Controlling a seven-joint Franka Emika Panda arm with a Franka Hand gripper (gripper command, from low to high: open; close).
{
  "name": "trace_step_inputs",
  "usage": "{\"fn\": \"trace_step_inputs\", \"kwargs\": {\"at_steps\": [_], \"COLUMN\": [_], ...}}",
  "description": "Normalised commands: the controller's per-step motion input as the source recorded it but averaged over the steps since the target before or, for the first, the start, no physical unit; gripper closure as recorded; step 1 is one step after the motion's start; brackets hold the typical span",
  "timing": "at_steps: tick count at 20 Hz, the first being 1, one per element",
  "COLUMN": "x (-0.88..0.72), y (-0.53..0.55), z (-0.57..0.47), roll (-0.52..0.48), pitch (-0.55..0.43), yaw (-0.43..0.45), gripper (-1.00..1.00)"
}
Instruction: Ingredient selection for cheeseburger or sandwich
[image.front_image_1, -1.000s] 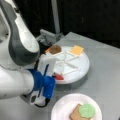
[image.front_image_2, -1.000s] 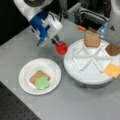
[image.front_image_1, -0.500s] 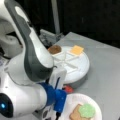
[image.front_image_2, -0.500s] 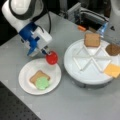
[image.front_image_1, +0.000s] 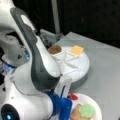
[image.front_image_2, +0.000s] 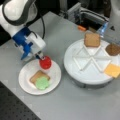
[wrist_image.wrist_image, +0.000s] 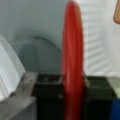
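Observation:
My gripper (image.front_image_2: 41, 57) is shut on the red tomato disc (image.front_image_2: 45, 62), holding it on edge just above the small white plate (image.front_image_2: 53, 75). The tomato disc (wrist_image.wrist_image: 72, 62) fills the middle of the wrist view, clamped between the dark fingers. On that plate lies a tan bread square (image.front_image_2: 37, 75) with green lettuce (image.front_image_2: 42, 83) on top. In a front view the lettuce (image.front_image_1: 87, 110) and bread (image.front_image_1: 75, 114) show at the bottom right, with the tomato (image.front_image_1: 73, 96) beside the blue gripper. A second bread square (image.front_image_2: 92, 40), the brown patty (image.front_image_2: 113, 49) and orange cheese (image.front_image_2: 113, 70) sit in the large sectioned tray (image.front_image_2: 75, 72).
The large white round tray (image.front_image_1: 83, 68) with raised dividers holds the patty (image.front_image_1: 55, 49) and cheese (image.front_image_1: 76, 50). My arm body (image.front_image_1: 35, 65) blocks much of a front view's left. Equipment and an orange object (image.front_image_2: 81, 28) stand behind the tray.
My gripper has carried the tomato disc away from the sectioned tray to a spot over the small plate's edge, close to the bread and lettuce.

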Motion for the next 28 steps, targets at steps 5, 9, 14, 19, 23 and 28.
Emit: {"fn": "trace_step_inputs", "kwargs": {"at_steps": [5, 9, 14, 19, 23, 28], "x": [0.51, 0.48, 0.46, 0.41, 0.33, 0.24], "y": [-0.14, -0.14, -0.16, -0.13, -0.03, 0.08], "z": [-0.05, 0.05, 0.11, 0.11, 0.04, 0.00], "roll": [0.036, -0.048, -0.132, -0.191, -0.293, -0.333], "pitch": [0.058, 0.079, 0.099, 0.132, 0.152, 0.182], "yaw": [0.147, 0.139, 0.122, 0.129, 0.138, 0.158], "gripper": [1.00, 1.00, 1.00, 1.00, 1.00, 1.00]}}
